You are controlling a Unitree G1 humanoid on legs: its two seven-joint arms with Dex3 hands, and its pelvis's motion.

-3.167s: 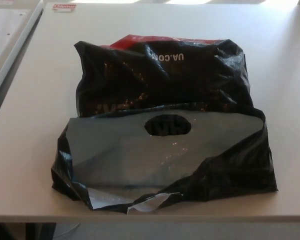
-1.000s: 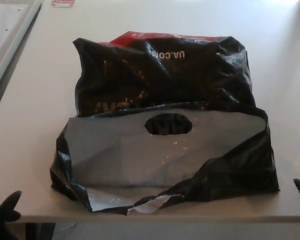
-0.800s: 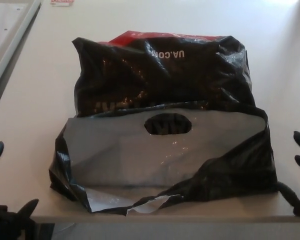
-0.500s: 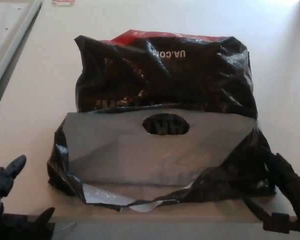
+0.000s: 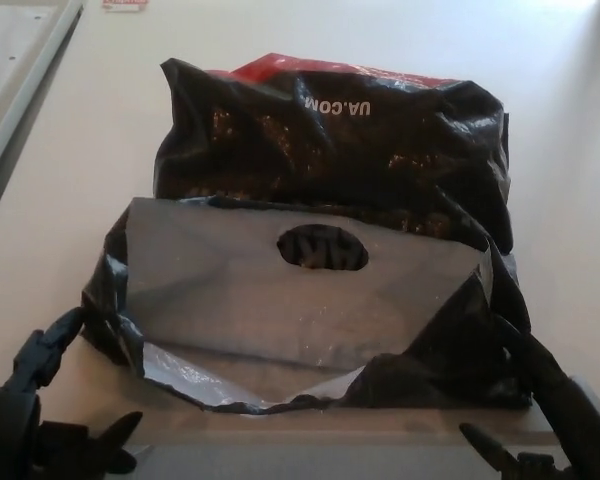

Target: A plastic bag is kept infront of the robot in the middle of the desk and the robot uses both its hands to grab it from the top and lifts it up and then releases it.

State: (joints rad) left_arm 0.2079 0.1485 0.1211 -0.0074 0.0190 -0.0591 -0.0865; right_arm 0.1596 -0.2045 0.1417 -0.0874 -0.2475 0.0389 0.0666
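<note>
Both black robot hands, left hand (image 5: 40,410) and right hand (image 5: 550,410), are spread wide and should pinch the crinkly black plastic bag (image 5: 320,230) evenly at its top.

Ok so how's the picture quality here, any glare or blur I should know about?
Head view: light falls from the far side, washing out the far desk to near white; the black bag carries small speckled highlights, and its grey folded flap a soft sheen. The whole frame is slightly soft, and the upside-down white lettering is only partly legible. Both hands, left and right, are dark, with little detail.
</note>
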